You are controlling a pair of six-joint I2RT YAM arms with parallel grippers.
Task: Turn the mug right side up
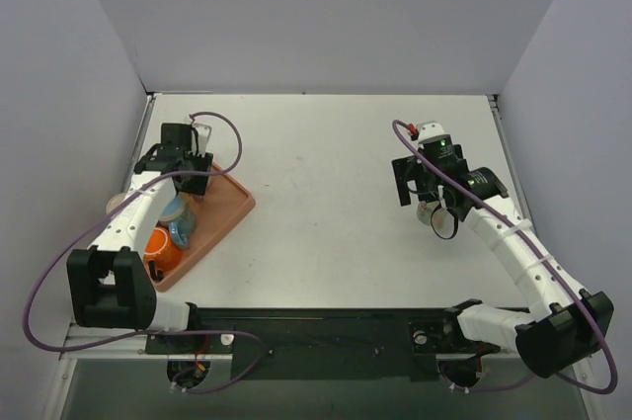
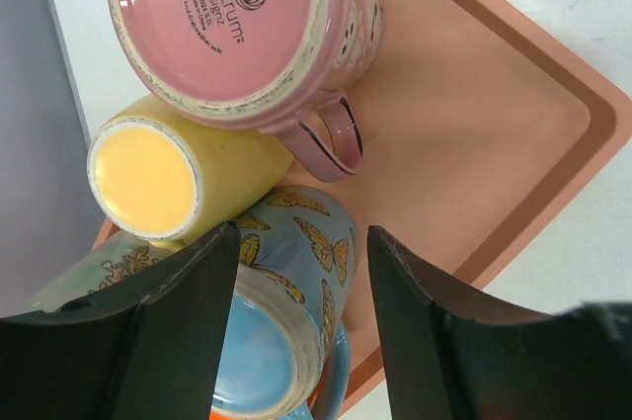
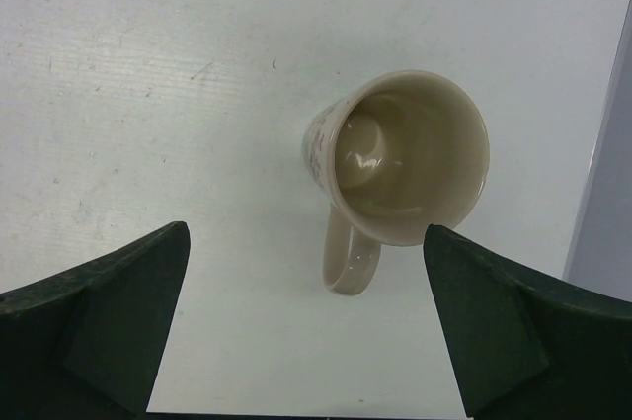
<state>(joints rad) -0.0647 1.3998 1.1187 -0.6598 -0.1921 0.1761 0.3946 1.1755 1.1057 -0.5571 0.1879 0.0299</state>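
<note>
Beneath parted right jaws, upright cream mug [image 3: 405, 158]

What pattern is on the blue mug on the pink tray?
Yellow-orange butterflies cover the blue ceramic mug; the left wrist view shows it best.

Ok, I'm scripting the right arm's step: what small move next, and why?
Probably lift the right gripper straight up and clear: its jaws stand wide open, and the cream mug already sits mouth-up on the table, touched by neither finger.
</note>
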